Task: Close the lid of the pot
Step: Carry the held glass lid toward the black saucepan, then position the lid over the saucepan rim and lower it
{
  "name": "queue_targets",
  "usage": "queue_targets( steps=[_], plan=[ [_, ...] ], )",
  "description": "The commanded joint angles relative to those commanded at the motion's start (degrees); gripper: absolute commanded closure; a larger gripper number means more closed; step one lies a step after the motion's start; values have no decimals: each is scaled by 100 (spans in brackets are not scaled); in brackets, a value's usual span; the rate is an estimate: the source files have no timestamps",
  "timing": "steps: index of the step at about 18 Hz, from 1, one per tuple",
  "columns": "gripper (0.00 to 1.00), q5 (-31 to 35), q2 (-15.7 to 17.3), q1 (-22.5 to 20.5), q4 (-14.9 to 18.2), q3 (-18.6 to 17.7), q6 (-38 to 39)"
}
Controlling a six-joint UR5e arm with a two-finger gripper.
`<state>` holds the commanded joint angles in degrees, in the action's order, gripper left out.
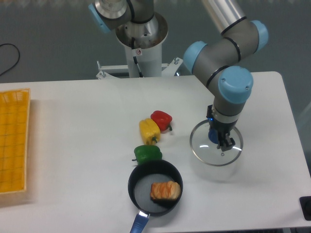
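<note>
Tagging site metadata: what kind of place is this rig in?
Most likely a robotics lab, not a kitchen: a bare white table, the arm's pedestal base bolted behind it, and toy-looking peppers beside a small pot.

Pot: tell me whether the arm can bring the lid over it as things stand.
Probably yes. The gripper holds the lid by its knob, right of the pot, with only bare table between them. The pastry inside sits low.

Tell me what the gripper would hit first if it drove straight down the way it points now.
The gripper points down at the lid it is shut on, so first contact is the lid itself; below that looks to be bare table. The pot sits well off that line. Depth is hard to judge.
</note>
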<state>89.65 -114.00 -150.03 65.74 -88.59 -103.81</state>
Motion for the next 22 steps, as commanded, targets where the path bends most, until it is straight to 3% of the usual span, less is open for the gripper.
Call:
queue_targets(
  steps=[22],
  plan=[
    [49,-105,-88,1055,255,431,1723]
  ],
)
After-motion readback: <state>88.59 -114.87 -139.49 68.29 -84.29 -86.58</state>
